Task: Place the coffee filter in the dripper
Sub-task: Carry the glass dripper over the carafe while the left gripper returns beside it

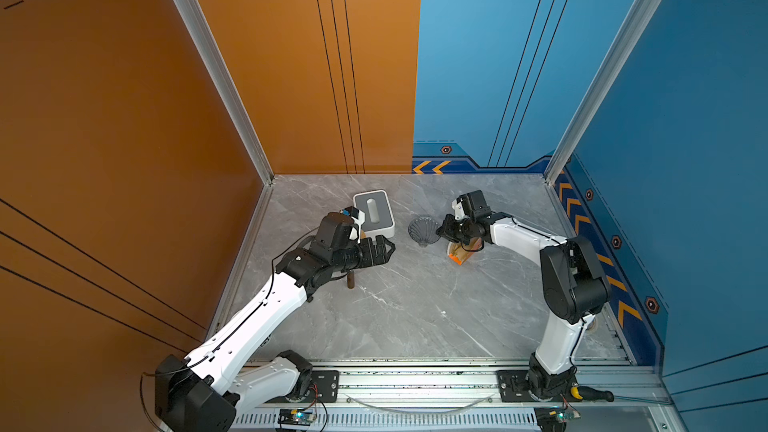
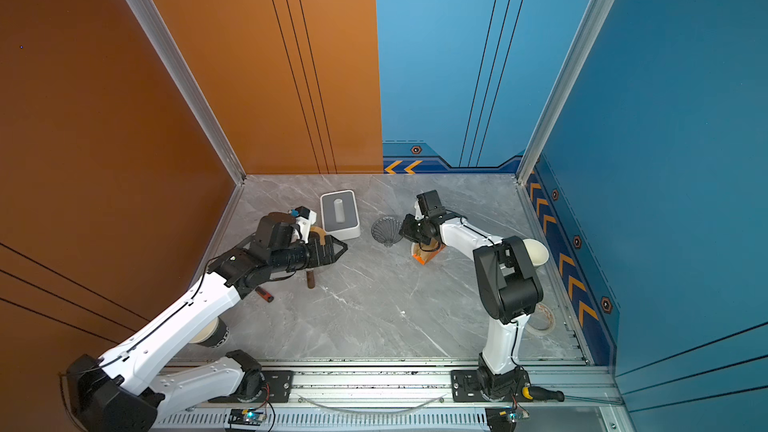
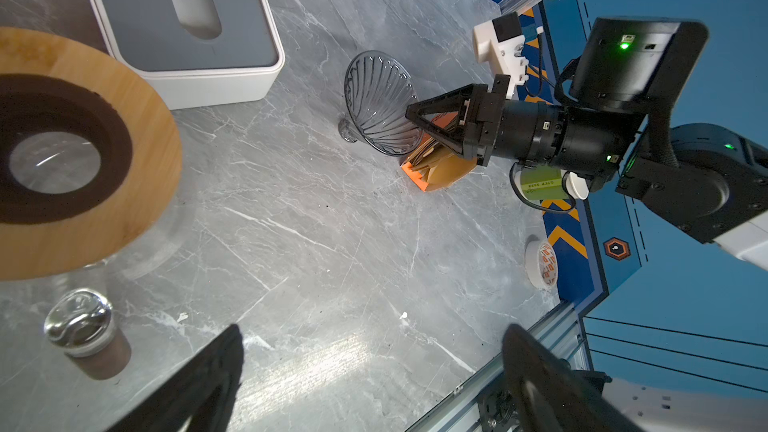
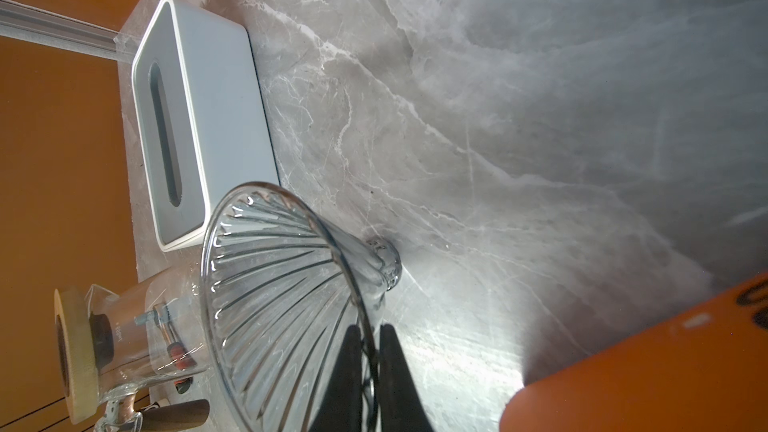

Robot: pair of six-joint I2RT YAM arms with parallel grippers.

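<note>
Right of centre in both top views, the dark grey, see-through, spiral-ribbed cone of the dripper (image 1: pixel 423 231) (image 2: pixel 385 230) was held upright over the grey marble table (image 1: pixel 415 305). Its wide mouth faced up and its narrow stem was down by the surface. The right gripper (image 1: pixel 442 233) (image 4: pixel 371 328) had its jaws nearly together, pinching the dripper's rim. In the right wrist view one black finger (image 4: pixel 349 367) sat inside the cone and the other outside the wall.

Just to the lower right of the dripper, under the right gripper's wrist, the tan-brown paper coffee filter (image 1: pixel 459 249) (image 3: pixel 451 168) sat in an orange packet (image 3: pixel 415 174), not in the dripper. It could not be told whether one sheet or several showed there.

Left of centre, the left gripper (image 1: pixel 384 251) (image 3: pixel 374 328) hung over the table with its jaws spread wide, holding nothing. A round wooden ring with a dark hole (image 3: pixel 104 209) sat on a clear glass server (image 4: pixel 137 338) beneath that arm. A white rectangular box with a slotted grey top (image 1: pixel 374 214) stood just behind it.
</note>
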